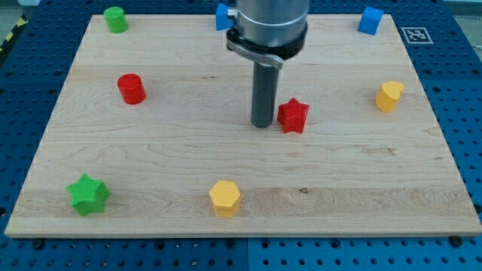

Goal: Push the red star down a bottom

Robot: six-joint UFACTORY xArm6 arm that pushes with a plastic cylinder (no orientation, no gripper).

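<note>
The red star (293,115) lies a little right of the board's middle. My tip (263,124) rests on the board just left of the red star, very close to it or touching its left side. The rod rises from there to the arm's grey body at the view's top.
A red cylinder (131,88) is at the left. A green star (89,194) is at the bottom left, a yellow hexagon (224,198) at the bottom middle. A yellow block (388,96) is at the right. A green block (115,19) and blue blocks (370,20) (223,16) line the top edge.
</note>
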